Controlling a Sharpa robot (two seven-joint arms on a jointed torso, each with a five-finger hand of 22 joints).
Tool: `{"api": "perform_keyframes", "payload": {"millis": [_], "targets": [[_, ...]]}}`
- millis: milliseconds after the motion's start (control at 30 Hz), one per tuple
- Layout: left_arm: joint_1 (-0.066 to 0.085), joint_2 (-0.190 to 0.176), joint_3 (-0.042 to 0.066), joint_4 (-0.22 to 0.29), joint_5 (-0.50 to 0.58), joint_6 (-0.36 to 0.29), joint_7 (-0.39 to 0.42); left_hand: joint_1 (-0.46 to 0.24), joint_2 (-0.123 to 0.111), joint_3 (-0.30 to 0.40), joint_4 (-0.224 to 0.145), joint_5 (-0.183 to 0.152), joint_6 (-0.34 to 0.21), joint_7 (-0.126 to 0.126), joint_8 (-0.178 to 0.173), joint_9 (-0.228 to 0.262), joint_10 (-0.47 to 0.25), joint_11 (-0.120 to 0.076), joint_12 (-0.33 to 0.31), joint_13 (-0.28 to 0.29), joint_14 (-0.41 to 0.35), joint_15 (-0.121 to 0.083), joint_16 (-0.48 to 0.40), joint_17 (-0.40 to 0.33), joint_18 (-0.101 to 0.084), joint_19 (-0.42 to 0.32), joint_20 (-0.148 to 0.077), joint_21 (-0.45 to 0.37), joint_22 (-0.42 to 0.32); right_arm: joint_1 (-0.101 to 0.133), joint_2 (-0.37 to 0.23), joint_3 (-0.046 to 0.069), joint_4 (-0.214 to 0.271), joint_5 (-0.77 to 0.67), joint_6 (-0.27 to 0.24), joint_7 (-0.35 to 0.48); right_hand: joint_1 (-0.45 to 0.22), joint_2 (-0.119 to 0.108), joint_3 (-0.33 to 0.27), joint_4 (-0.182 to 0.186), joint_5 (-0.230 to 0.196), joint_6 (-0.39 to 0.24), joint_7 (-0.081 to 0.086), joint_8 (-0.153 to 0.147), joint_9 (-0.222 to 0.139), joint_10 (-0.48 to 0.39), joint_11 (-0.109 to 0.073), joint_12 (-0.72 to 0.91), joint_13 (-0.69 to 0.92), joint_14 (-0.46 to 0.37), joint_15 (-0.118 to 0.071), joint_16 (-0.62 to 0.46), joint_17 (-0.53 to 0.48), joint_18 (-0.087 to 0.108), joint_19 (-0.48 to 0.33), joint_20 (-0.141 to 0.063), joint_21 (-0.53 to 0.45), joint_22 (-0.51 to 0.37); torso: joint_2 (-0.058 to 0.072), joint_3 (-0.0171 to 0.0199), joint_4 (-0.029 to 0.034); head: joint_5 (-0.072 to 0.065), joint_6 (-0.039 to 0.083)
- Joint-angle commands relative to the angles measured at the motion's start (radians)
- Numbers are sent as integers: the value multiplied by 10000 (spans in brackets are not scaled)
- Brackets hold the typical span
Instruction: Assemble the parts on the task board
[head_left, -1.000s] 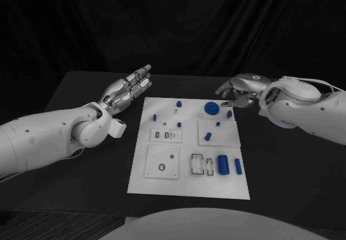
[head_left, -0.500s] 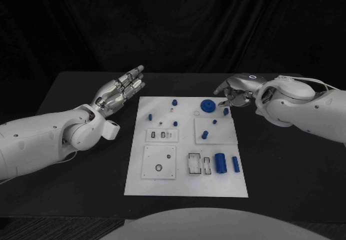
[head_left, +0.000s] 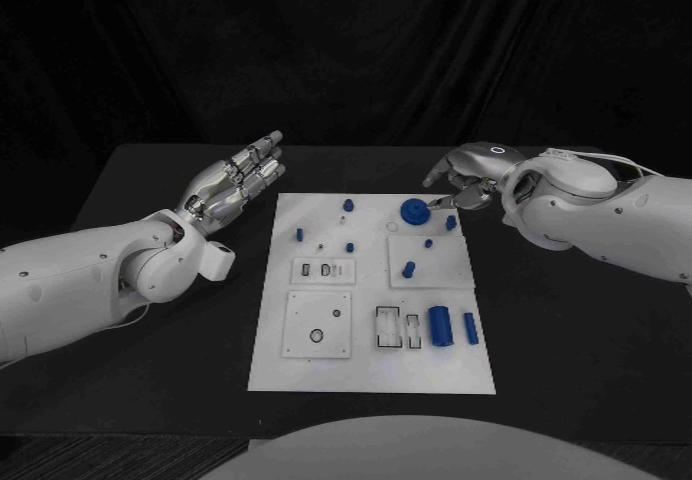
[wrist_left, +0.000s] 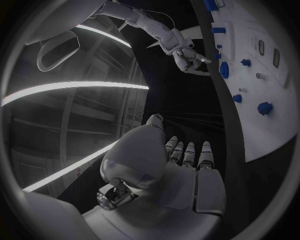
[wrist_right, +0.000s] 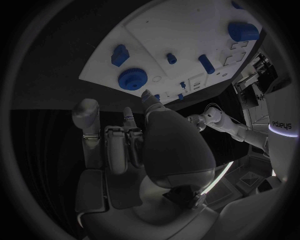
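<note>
**Both robot hands beside the far end of the board**

Black worktop (head_left: 577, 340) lay under everything, with a dark backdrop behind it. Nearest me on the white task board (head_left: 289, 370) sat a square plate with a small round hole (head_left: 320, 323), and to its right two slotted frames (head_left: 392, 327) beside two blue cylinders (head_left: 441, 326) lying side by side. Farther up, a small plate with slots (head_left: 323, 268) lay on the board's left half, and a raised white square on the right half carried a short blue peg (head_left: 410, 268). Beyond those, small blue pegs (head_left: 300, 234) stood scattered toward the far edge, and a blue gear (head_left: 414, 210) lay near the board's far right corner.

My left robot hand (head_left: 238, 181) hung over the worktop just off the board's far left corner, fingers stretched out straight and close together, holding nothing. From my left wrist I saw the same fingers (wrist_left: 187, 152) extended beside the board's edge.

My right robot hand (head_left: 464, 184) was at the board's far right corner, just beside the blue gear, fingers curled downward. From my right wrist the gear (wrist_right: 132, 79) sat just past my fingertips (wrist_right: 149, 96); I could not tell whether they touched it, and nothing was plainly held in them.
</note>
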Motion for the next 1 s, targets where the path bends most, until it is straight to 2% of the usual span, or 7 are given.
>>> {"api": "perform_keyframes", "payload": {"millis": [33, 233, 433, 867, 1000], "targets": [[0, -2, 10, 19, -5, 55, 490, 117, 0, 14, -61, 65, 86, 6, 47, 12, 19, 87, -66, -10, -4, -18, -36, -14, 193, 7, -38, -33, -16, -23, 77, 5, -88, -246, -201, -373, -76, -61, -43, 13, 59, 13, -26, 8, 45, 1102, -56, 24, 2627, 1083, -57, 25, 2627, -88, 136, -9, 423, 1434, -1, 1, 6, 10, -2], [1, -36, 10, 38, -5, 81, 473, 135, 2, 22, -67, 92, 90, 9, 46, 12, 19, 90, -66, -10, -4, -9, -36, -14, 194, 7, -28, -33, -16, -54, 250, 5, -222, -322, -46, -516, -76, -135, -45, 6, -5, -84, -23, -50, 65, 1102, -62, 24, 2627, 1083, -69, 25, 2627, -115, 202, -22, 653, 1468, 9, -2, -4, 44, -2], [1, -28, 10, 36, -5, 108, 460, 152, 5, 30, -73, 118, 85, 13, 44, 11, 19, 98, -66, -10, -4, -3, -36, -14, 194, 7, -21, -33, -16, -121, 425, 5, -352, -682, 114, -676, -85, -284, 15, 60, -93, 163, -8, 70, 297, 1102, -71, 24, 2627, 1083, -94, 25, 2627, -195, 408, -55, 1303, 1572, 5, -4, -5, 33, -2], [1, 7, 10, 9, -5, 159, 431, 160, 11, 35, -73, 127, 85, 14, 44, 11, 19, 100, -66, -10, -4, 2, -36, -14, 195, 7, -16, -33, -16, -206, 637, 6, -542, -816, 421, -823, -188, -351, 39, 185, -219, 74, 51, 16, 406, 1102, -35, 24, 2627, 1083, -74, 25, 2627, -187, 369, -49, 1300, 1552, -14, 0, -10, 87, -2], [1, 17, 10, -8, -5, 183, 414, 170, 20, 43, -73, 139, 91, 17, 44, 12, 19, 103, -66, -10, -4, 10, -36, -14, 195, 7, -9, -33, -16, -215, 711, 6, -596, -821, 461, -849, -192, -350, 44, 194, -234, 65, 54, 11, 414, 1102, -30, 24, 2627, 1083, -72, 25, 2627, -183, 357, -47, 1280, 1546, -12, 1, -18, 60, -2]]}}
